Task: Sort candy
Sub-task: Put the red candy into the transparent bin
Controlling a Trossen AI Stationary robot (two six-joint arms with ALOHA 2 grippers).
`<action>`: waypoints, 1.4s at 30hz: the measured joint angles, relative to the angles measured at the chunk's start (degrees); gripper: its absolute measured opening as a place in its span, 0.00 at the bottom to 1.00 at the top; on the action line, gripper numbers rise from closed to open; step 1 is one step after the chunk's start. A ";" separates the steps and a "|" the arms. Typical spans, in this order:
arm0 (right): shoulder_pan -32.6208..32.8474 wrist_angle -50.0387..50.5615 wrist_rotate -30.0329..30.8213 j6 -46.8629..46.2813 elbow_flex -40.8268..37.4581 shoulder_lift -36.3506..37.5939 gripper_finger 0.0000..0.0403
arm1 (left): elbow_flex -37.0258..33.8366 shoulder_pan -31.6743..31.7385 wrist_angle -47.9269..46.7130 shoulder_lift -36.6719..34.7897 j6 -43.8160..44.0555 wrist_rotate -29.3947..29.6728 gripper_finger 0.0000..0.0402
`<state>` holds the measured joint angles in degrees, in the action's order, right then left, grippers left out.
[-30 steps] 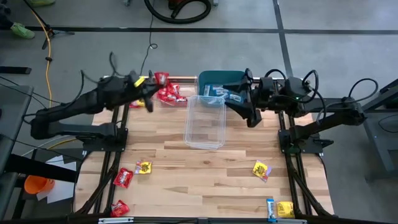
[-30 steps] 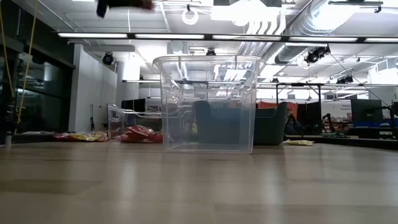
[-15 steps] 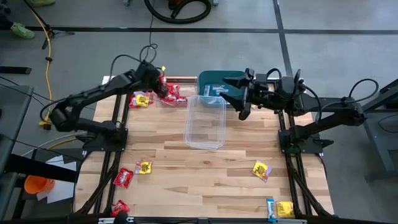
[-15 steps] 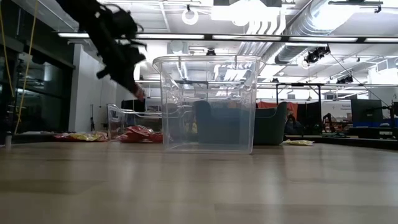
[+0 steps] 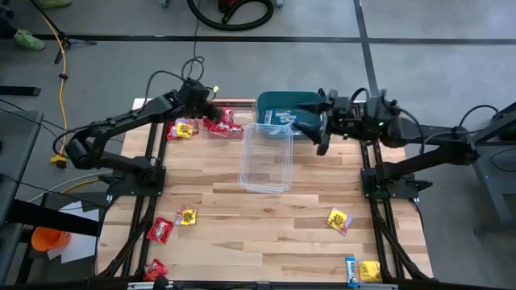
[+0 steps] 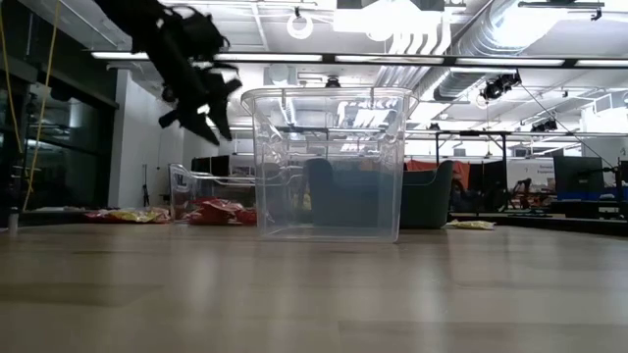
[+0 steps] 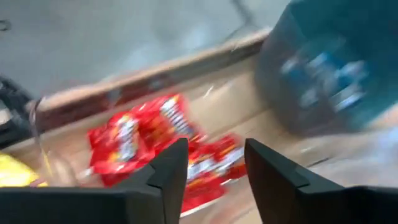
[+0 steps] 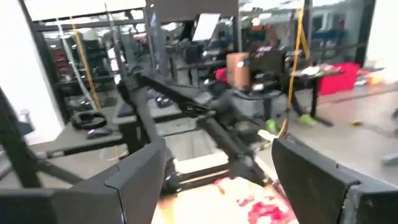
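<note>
Left pincer [image 5: 211, 103] is raised over the far-left part of the bench [image 5: 266, 221], above a low clear tub [image 5: 216, 125] that holds a heap of red candy [image 5: 219, 122]. Its fingers [image 7: 168, 171] are spread with nothing between them; the left wrist view looks down past them onto the red packets [image 7: 155, 134]. In the low view this pincer [image 6: 201, 103] hangs in the air well above the tub.

A yellow candy [image 5: 182, 130] lies on the bench just left of that tub. Nearer the front-left edge lie a yellow packet [image 5: 187, 216], a red packet [image 5: 160, 230] beside it, and another red packet [image 5: 154, 269] at the very front.

A tall clear tub [image 5: 266, 157] stands upright at bench centre; it is empty. Behind it, touching or nearly so, sits a teal bin [image 5: 286, 111] with light blue candy [image 5: 280, 119] inside.

Right pincer [image 5: 316, 126] hovers at the teal bin's right side, jaws spread wide, holding nothing.

Front right of the bench: one yellow packet [image 5: 338, 219] alone; further forward a yellow packet [image 5: 370, 271] with a light blue packet [image 5: 351, 270] just beside it.
</note>
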<state>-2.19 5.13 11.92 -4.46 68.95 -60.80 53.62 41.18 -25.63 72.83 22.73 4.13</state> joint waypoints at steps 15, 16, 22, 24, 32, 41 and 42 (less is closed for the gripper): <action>-6.17 9.77 -4.74 -0.54 0.04 10.49 0.72 | 3.09 -17.51 24.72 -21.13 -1.85 -6.58 0.41; -6.15 10.53 -5.42 -1.18 0.04 10.36 0.72 | 3.09 -19.49 25.84 -21.87 -3.93 -6.63 0.41; -6.15 11.84 -6.47 -3.02 0.04 7.51 0.72 | 3.00 -27.74 22.96 -25.04 -8.25 -5.95 0.41; -6.15 11.53 -6.43 -2.69 0.04 6.16 0.72 | 3.00 -28.73 20.68 -25.79 -8.84 -5.14 0.41; -6.15 10.34 -5.97 -2.61 0.04 0.57 0.72 | 2.98 -33.48 -13.27 -25.23 -1.48 -17.20 0.40; -6.15 10.44 -5.95 -3.61 0.04 -4.03 0.72 | 2.89 -53.08 -41.22 -13.09 -2.58 -19.50 0.40; -6.15 10.42 -5.95 -3.63 0.04 -4.39 0.72 | 2.89 -55.40 -41.75 -11.72 -2.19 -18.73 0.40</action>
<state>-8.34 15.55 5.98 -8.09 68.99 -65.19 56.51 -14.22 -67.38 61.11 20.53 -14.61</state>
